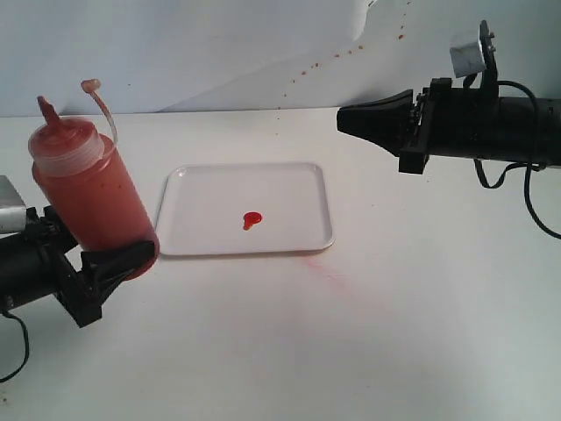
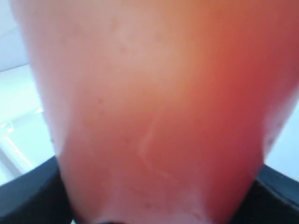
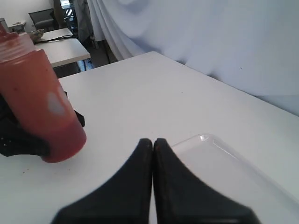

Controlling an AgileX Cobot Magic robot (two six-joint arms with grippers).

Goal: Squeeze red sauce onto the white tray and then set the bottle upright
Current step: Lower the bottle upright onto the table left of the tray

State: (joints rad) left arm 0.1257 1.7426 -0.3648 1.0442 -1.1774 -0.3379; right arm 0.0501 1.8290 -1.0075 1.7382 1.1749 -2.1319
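Observation:
The bottle (image 1: 92,197) of orange-red sauce leans a little to the left, just left of the white tray (image 1: 289,180). Its nozzle points up and its tethered cap (image 1: 91,85) hangs loose beside it. My left gripper (image 1: 123,256) is shut on the bottle's lower part; in the left wrist view the bottle (image 2: 154,116) fills the picture between the black fingers (image 2: 28,196). A small glossy blob of red sauce (image 1: 252,219) lies near the tray's middle. My right gripper (image 1: 344,118) hovers shut and empty above the table, right of the tray; the right wrist view shows its jaws (image 3: 153,142) pressed together.
A faint pink smear (image 1: 324,267) marks the table off the tray's front right corner. A white backdrop with brown spatter (image 1: 351,48) stands behind. The right wrist view shows the tray's corner (image 3: 205,140) and the bottle (image 3: 39,107).

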